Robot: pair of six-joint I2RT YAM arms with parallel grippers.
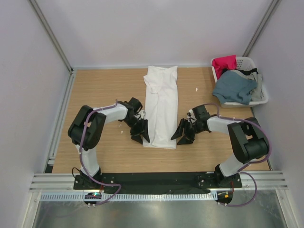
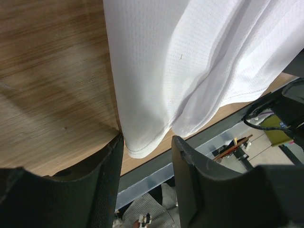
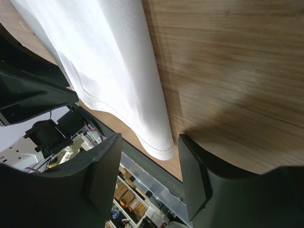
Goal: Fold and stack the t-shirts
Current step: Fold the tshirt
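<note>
A white t-shirt (image 1: 160,104) lies on the wooden table as a long narrow strip, neck end far, hem near. My left gripper (image 1: 141,133) is at the hem's near left corner and my right gripper (image 1: 183,134) at its near right corner. In the left wrist view the jaws of the left gripper (image 2: 146,142) straddle the hem corner of the shirt (image 2: 190,61); the cloth touches the left finger, with a gap to the right one. In the right wrist view the right gripper (image 3: 149,142) straddles the other corner of the shirt (image 3: 104,61), gaps on both sides. Both are open.
A white slotted basket (image 1: 263,97) stands at the back right, holding a red-pink shirt (image 1: 224,64) and a slate blue shirt (image 1: 233,87). Grey walls close in the table on three sides. A metal rail runs along the near edge.
</note>
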